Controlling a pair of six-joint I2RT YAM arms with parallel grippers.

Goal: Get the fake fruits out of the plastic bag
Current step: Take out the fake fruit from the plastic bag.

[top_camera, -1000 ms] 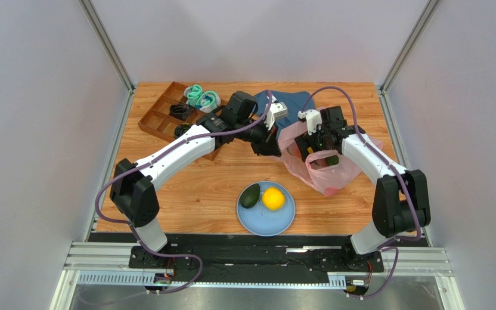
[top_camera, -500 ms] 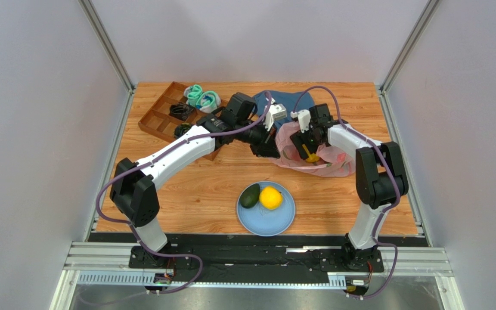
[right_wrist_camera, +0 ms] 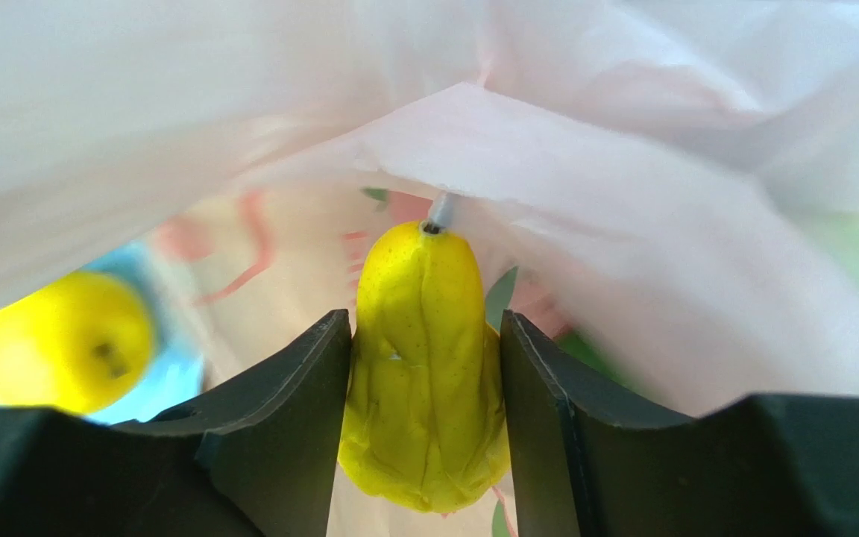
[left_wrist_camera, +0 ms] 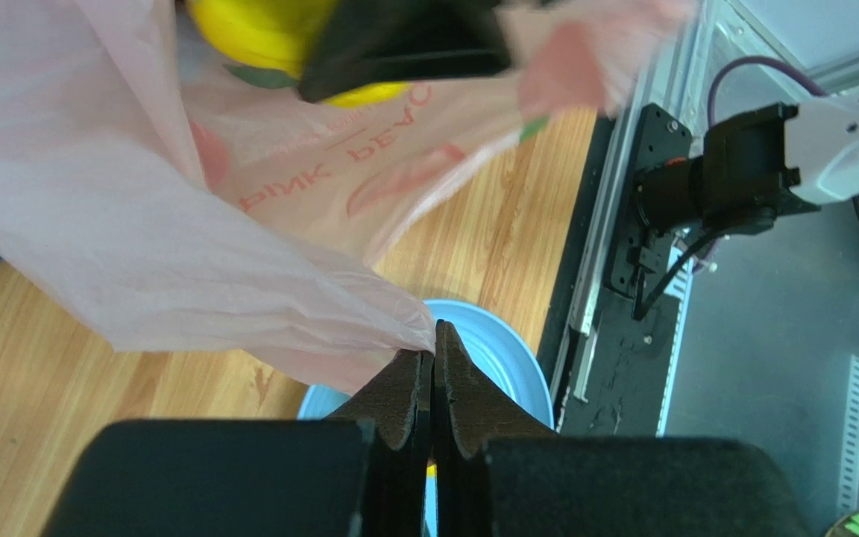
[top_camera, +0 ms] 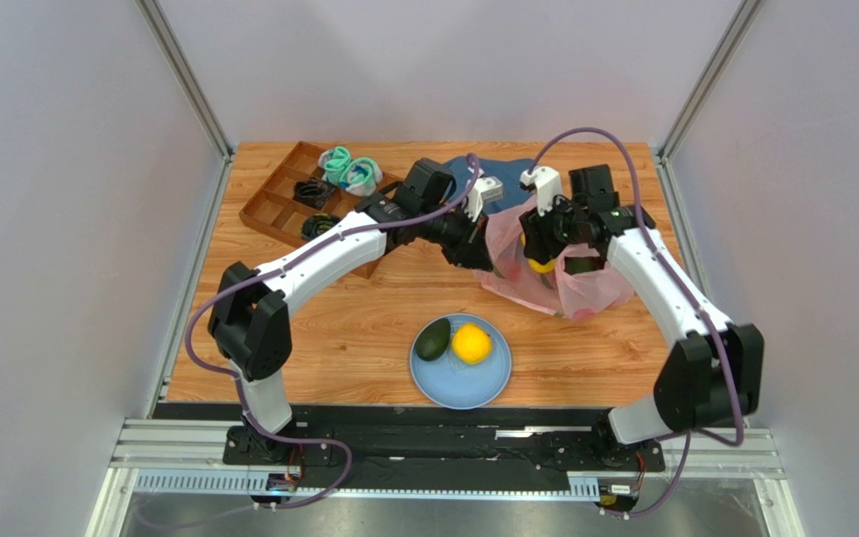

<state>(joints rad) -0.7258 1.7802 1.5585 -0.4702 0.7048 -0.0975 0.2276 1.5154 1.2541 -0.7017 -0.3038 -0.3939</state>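
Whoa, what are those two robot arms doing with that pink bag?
They are taking toy fruit out of the pink plastic bag. The left tool is pinched shut on an edge of the bag, holding it. The right tool is inside the bag with its fingers closed around a yellow pear. An avocado and a yellow citrus already sit on the blue plate near the arms' bases.

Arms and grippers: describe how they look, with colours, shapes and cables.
The left arm and right arm have smooth white link shells with black joint housings. A purple cable loops along each. The left gripper and right gripper have black, wedge-shaped fingers that taper to the tips. A few small markings are visible.
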